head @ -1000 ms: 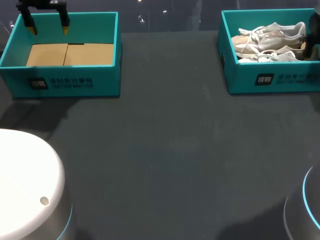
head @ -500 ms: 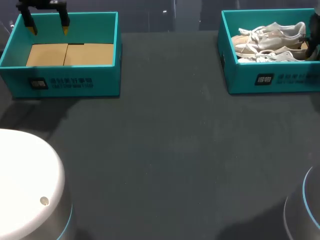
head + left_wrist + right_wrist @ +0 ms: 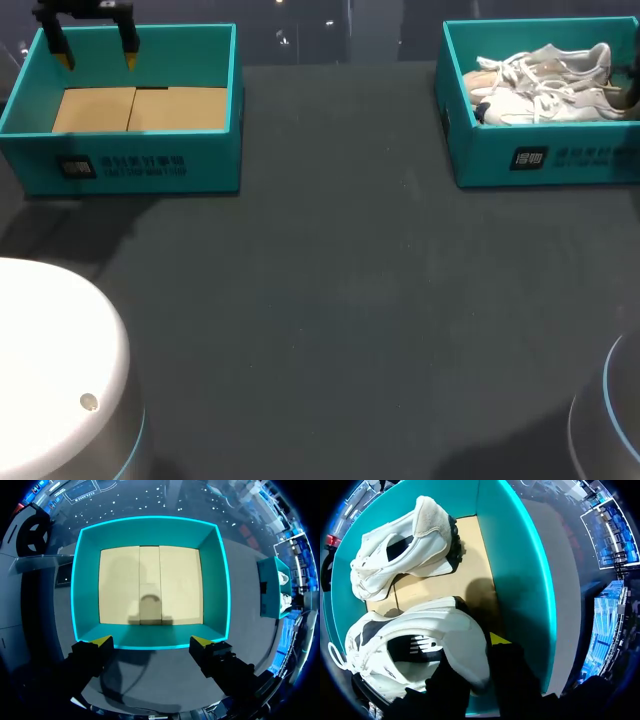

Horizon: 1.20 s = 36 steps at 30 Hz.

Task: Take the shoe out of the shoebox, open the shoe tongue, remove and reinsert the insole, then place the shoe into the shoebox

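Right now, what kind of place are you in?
Probably a robot practice bench: a dark table, two teal shoeboxes, and my right gripper clamping a white shoe in one.

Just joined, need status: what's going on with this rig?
Right gripper is down in the right shoebox, straddling the heel of the nearer shoe, apparently gripping it. The second shoe lies beside it in the box. Left gripper hangs open over the left shoebox, which holds only cardboard. No shoe is out yet.

Fingers [image 3: 220, 662]: black, with yellow wedge tips. Left arm [image 3: 55, 350]: rounded white shell, cyan ring.
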{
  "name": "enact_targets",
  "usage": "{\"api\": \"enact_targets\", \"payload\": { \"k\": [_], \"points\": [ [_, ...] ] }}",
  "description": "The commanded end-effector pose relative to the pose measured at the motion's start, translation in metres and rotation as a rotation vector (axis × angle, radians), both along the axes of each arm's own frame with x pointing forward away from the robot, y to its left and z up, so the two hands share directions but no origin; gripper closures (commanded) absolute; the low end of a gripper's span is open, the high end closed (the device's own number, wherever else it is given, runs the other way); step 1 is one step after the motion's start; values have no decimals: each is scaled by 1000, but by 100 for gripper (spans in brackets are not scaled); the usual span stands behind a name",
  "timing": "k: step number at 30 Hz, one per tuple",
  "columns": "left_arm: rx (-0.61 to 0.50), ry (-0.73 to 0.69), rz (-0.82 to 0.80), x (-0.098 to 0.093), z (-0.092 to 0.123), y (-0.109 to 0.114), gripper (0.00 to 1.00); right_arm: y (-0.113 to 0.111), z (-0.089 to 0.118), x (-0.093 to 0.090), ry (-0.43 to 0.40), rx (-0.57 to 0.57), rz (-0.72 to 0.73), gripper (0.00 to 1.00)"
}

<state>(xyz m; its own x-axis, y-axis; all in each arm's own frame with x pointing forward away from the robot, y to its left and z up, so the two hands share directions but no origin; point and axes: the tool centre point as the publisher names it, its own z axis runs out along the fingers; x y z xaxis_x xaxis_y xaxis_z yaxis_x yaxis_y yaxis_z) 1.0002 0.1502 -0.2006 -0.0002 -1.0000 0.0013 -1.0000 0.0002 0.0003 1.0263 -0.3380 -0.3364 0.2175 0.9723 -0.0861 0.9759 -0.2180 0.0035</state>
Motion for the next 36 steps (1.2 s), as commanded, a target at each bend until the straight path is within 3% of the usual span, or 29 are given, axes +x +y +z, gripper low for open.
{"api": "enact_targets", "payload": {
  "k": [1, 10, 28, 36],
  "points": [
    [1, 0, 0, 0, 0, 0, 0, -2, 11, 2, 7, -6, -14, 100],
    [1, 0, 0, 0, 0, 0, 0, -1, 40, 7, 3, -2, -34, 100],
    [1, 0, 0, 0, 0, 0, 0, 12, 110, -3, -19, -25, 2, 100],
    [1, 0, 0, 0, 0, 0, 0, 12, 110, -3, -19, -25, 2, 100]
  ]
}}
